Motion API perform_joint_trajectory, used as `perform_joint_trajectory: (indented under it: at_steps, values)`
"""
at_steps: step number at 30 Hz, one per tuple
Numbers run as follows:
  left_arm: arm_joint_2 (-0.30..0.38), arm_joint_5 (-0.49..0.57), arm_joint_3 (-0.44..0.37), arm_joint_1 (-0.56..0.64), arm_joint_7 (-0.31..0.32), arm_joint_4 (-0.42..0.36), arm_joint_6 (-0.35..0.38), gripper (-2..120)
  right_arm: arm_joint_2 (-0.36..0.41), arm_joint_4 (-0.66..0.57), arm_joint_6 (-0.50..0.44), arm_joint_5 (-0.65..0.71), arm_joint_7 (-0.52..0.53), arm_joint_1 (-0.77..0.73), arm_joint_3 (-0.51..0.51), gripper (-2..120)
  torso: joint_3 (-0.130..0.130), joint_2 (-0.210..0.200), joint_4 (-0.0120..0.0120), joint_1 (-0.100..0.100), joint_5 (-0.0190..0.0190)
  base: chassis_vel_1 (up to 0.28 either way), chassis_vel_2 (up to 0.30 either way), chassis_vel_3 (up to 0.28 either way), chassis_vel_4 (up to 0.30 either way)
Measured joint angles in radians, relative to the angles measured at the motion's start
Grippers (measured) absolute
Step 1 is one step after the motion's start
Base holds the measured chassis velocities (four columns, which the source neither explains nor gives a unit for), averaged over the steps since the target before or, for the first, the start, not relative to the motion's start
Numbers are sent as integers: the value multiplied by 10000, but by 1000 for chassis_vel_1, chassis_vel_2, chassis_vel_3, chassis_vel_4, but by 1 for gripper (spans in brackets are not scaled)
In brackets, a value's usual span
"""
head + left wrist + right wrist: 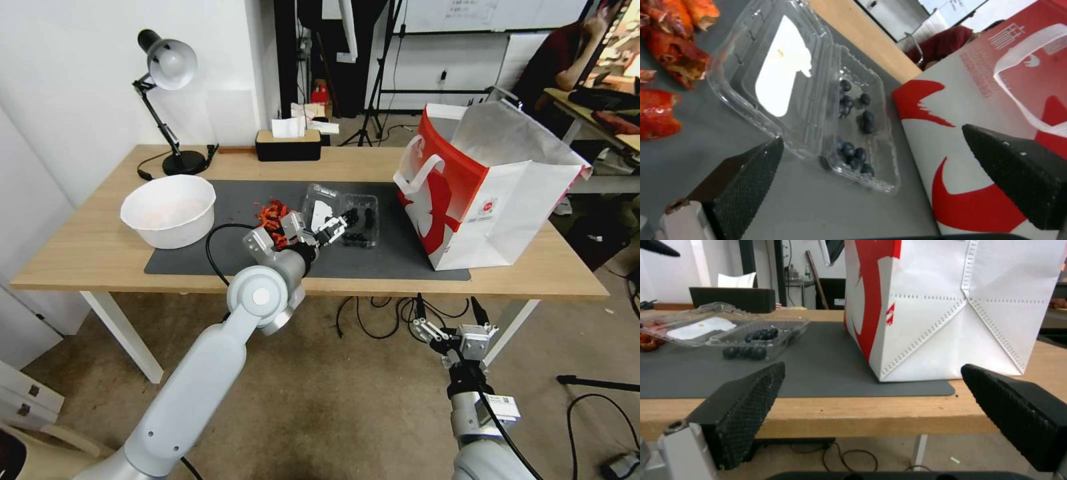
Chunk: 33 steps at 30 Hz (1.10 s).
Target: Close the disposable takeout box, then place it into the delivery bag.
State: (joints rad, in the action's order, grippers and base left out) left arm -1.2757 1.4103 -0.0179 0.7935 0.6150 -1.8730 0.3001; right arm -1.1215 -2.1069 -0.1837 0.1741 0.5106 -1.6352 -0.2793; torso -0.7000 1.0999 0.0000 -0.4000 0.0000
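Left gripper (331, 230) beside unfolded takeout box (343, 217).

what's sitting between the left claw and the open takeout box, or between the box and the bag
Nothing visible. The left claw, open, hovers at the disposable takeout box's raised lid with bare grey mat under it. Only bare mat separates the box from the delivery bag. The red food scraps lie on the box's other side, away from the bag.
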Motion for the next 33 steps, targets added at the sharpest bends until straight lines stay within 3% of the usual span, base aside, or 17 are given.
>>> perform_joint_trajectory:
  at_steps: [12, 24, 33]
  values:
    - [-86, 258, 146, -201, 75, 391, 232, 100, -25, 112, -4, -3, 4, 74, 43, 100, 0, 0, 0, -1, 0, 0, 0, 0, 0]
    - [-755, 312, 474, -627, 257, 1381, 174, 100, -27, 140, -57, 34, -1, 21, -106, 100, 0, 0, -1, -1, 0, 0, 0, 0, 0]
    - [-807, 278, 446, -668, 173, 1694, 55, 100, -60, 181, -83, 34, -10, 6, -76, 100, 1, 4, -2, 1, 0, 0, 0, 0, 0]
